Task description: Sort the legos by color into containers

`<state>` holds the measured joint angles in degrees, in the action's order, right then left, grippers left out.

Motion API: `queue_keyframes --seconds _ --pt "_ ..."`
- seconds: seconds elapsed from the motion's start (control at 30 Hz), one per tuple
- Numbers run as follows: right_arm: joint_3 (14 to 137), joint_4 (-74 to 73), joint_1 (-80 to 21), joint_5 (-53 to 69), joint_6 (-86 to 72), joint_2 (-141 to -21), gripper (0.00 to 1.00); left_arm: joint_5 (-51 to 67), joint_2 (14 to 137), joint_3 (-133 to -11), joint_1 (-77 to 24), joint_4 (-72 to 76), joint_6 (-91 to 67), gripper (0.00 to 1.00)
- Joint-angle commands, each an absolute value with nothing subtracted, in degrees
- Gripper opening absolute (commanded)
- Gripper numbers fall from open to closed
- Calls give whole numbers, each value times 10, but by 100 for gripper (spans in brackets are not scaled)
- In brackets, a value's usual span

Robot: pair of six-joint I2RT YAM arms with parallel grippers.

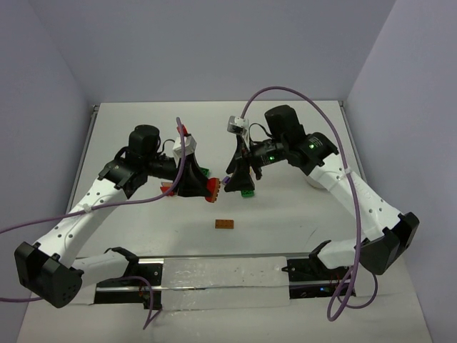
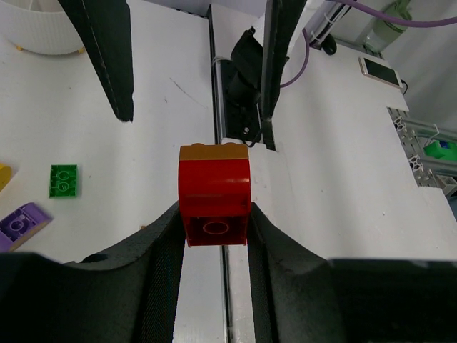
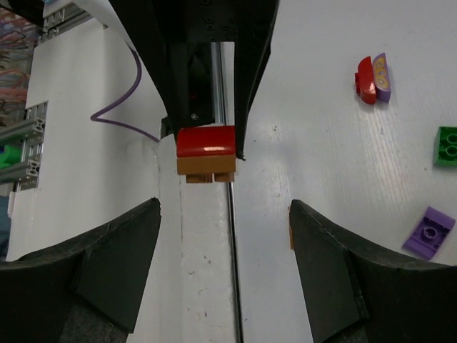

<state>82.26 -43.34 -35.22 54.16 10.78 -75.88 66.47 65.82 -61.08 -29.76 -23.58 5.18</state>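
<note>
Near rail [image 1: 228, 275]: runs along the table's [image 1: 285, 221] near edge, between the two arm bases.
Orange-brown brick [image 1: 225, 224]: lies flat a little in from the middle of the near edge. In both wrist views an orange-brown piece is joined to the red brick.
Left gripper [image 2: 214, 214]: pressed in on a red brick [image 2: 214, 196], above the middle of the table.
Right gripper [image 3: 225, 207]: fingers spread wide with nothing between them, facing the left gripper.
Green brick [image 2: 63, 180]: flat on the table, studs down, apart from both grippers.
Purple brick [image 2: 21, 221]: just beside the green brick, partly cut off by the frame.
Yellow piece [image 2: 2, 175]: only a sliver shows at the frame edge.
White cup [image 2: 36, 32]: toward the table's right edge. Only its outer wall shows and its top is cut off. From overhead the right arm hides most of it, so its inside cannot be seen.
</note>
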Motion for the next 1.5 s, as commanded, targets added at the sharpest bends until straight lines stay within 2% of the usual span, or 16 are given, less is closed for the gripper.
queue_keyframes --seconds 0.0,0.17,0.4,0.5,0.73,0.87,0.97,1.03,1.07,1.47 --pt "867 -451 -373 568 122 -774 80 695 659 -610 -294 -204 45 0" --pt "889 -472 -393 569 132 -799 85 699 661 -609 -294 -209 53 0" --pt "911 -486 -403 571 141 -826 84 704 660 -610 -294 -205 50 0" --pt "920 -491 -407 569 144 -834 81 703 662 -609 -295 -199 42 0" --pt "925 -497 -417 557 150 -839 65 698 664 -609 -294 -185 26 0" --pt "920 -499 -420 555 159 -837 49 700 665 -610 -295 -188 28 0" --pt "923 -506 -421 557 170 -838 33 700 667 -611 -294 -194 34 0" --pt "926 -512 -421 554 174 -838 4 701 667 -611 -294 -194 34 0" --pt "925 -512 -421 551 174 -837 0 699 666 -611 -294 -195 35 0" --pt "884 -562 -421 510 220 -814 0 693 658 -623 -239 -252 87 0"
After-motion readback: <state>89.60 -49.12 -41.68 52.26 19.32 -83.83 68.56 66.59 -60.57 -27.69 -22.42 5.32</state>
